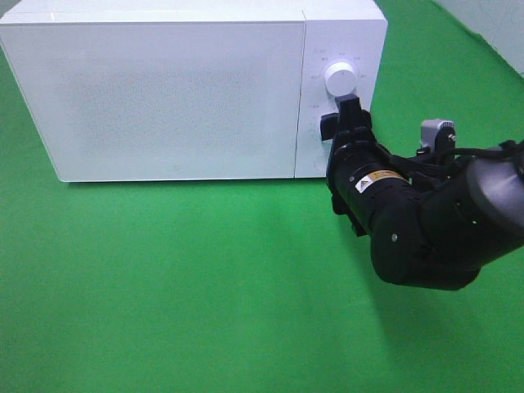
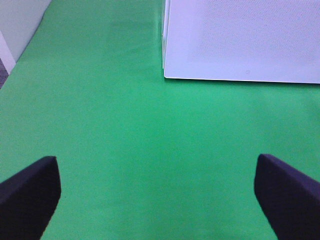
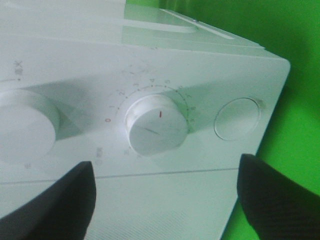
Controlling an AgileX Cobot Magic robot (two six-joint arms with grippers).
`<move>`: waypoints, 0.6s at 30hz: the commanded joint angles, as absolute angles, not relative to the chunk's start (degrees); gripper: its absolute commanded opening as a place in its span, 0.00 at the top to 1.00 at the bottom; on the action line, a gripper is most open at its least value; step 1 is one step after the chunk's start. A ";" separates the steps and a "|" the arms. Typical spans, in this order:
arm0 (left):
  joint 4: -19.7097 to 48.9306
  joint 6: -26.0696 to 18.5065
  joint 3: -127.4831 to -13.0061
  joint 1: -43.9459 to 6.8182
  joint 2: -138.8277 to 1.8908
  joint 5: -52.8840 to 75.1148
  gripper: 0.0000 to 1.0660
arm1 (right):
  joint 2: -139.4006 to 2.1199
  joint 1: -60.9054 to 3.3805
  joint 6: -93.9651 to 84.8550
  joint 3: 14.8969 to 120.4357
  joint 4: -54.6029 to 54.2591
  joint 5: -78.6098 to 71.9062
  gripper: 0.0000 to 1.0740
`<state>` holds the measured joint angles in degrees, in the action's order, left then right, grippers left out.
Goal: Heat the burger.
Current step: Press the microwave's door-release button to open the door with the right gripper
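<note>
The right gripper [image 3: 165, 170] is held with jaws apart, the timer dial [image 3: 156, 125] just ahead between them, untouched. The dial should be centred, clamped squarely and turned without slipping. The burger is not seen; it is judged to lie farther off, behind the shut door [image 1: 155, 98] of the microwave [image 1: 344, 24]. The left gripper [image 2: 157, 170] is spread wide.

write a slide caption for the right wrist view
Right gripper, open, facing the numbered dial on the microwave, fingers clear of it.
</note>
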<state>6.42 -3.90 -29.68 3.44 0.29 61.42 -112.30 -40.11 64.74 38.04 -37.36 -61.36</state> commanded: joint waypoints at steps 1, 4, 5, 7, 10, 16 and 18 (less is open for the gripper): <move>6.47 -3.78 -29.51 3.72 1.20 61.25 0.08 | -108.06 -40.28 58.33 35.81 -34.32 -56.32 0.30; 6.47 -3.78 -29.51 3.72 1.20 61.25 0.08 | -106.11 -40.28 54.60 35.01 -33.40 -53.29 0.30; 6.47 -3.78 -29.51 3.72 1.20 61.25 0.08 | -105.37 -40.28 52.54 34.72 -33.00 -51.97 0.30; 6.47 -3.78 -29.51 3.72 1.20 61.25 0.08 | -103.30 -40.28 46.24 34.61 -32.43 -48.53 0.30; 6.47 -3.78 -29.51 3.72 1.20 61.25 0.08 | -99.64 -40.16 32.09 34.61 -31.40 -41.02 0.30; 6.47 -3.78 -29.51 3.72 1.20 61.25 0.08 | -95.74 -40.11 11.86 34.61 -31.28 -33.52 0.30; 6.47 -3.78 -29.51 3.72 1.20 61.25 0.08 | -94.42 -39.94 5.44 34.61 -29.74 -30.88 0.30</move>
